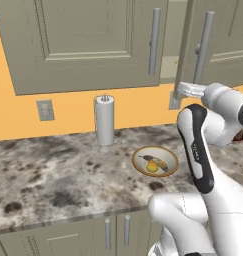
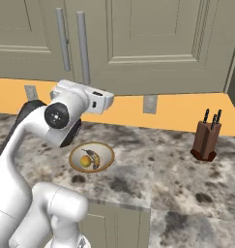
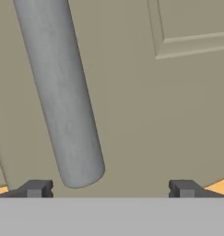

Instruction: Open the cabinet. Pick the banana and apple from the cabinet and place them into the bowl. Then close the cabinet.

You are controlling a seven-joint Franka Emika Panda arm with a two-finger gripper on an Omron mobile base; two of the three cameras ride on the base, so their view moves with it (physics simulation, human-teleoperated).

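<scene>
Two cabinet doors are seen, each with one long silver handle. In the left base view the right door is swung slightly ajar, so a gap can be made out between the two. In the hand view the claw is spread wide right up against the door, nothing gripped, with the handle's lower end just above its left fingertip and the other tip well off to the side.

One bowl is parked on the countertop, and one banana and one apple are already lying in it, touching each other.

Elsewhere, one paper towel roll is stood upright near the wall, one knife block with three knives is sat further right, and two wall outlets are counted on the orange backsplash.
</scene>
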